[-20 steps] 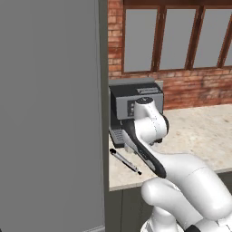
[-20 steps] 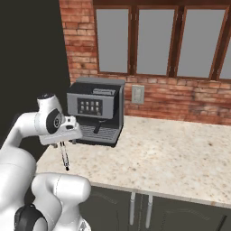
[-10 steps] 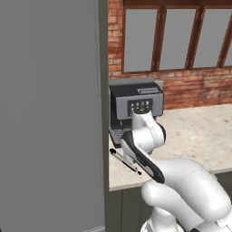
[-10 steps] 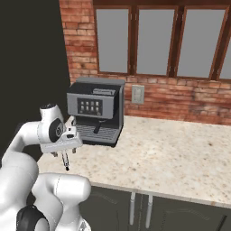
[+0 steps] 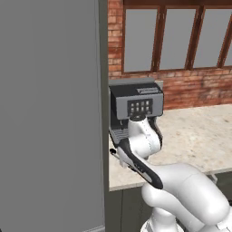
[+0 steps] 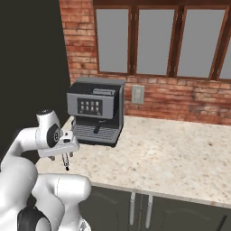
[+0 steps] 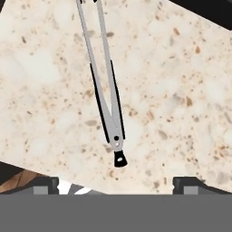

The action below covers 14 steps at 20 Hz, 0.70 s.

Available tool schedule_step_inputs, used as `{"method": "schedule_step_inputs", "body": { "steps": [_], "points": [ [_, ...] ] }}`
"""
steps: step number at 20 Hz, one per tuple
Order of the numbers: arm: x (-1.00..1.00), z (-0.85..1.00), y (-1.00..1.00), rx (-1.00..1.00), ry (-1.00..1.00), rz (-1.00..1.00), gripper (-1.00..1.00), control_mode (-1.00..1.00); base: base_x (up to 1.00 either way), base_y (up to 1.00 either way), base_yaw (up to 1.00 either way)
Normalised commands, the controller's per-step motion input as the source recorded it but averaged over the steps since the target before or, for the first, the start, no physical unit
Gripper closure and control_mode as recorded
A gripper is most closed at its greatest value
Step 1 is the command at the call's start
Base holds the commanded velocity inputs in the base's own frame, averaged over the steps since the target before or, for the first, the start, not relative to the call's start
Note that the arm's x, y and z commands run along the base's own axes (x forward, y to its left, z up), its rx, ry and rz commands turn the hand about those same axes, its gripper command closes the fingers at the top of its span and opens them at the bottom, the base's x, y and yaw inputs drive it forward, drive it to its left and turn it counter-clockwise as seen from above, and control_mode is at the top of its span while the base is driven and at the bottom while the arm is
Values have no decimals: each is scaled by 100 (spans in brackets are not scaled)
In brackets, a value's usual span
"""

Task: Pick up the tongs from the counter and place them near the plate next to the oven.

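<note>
I had the gripper (image 7: 116,185) spread wide and empty, the tongs (image 7: 104,86) lying flat between and ahead of its tips on the speckled counter (image 7: 181,104), before the coffee machine (image 6: 95,110) and brick wall (image 6: 180,97).

arm (image 6: 27,144) bent low, jaws wide apart

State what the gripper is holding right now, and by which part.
Nothing is held. The gripper is open, its fingertips standing apart above the thin silver-grey metal tongs, which lie flat on the beige speckled stone counter.
</note>
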Motion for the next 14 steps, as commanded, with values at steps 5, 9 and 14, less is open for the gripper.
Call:
{"method": "schedule_step_inputs", "body": {
  "steps": [5, 9, 14],
  "points": [
    [6, -18, 1, 0, 5, 0, -100, -100, 0, 0, 0],
    [14, -15, 11, 0, 9, 0, -100, -100, 0, 0, 0],
    [15, -15, 17, 0, 8, 0, -100, -100, 0, 0, 0]
  ]
}}
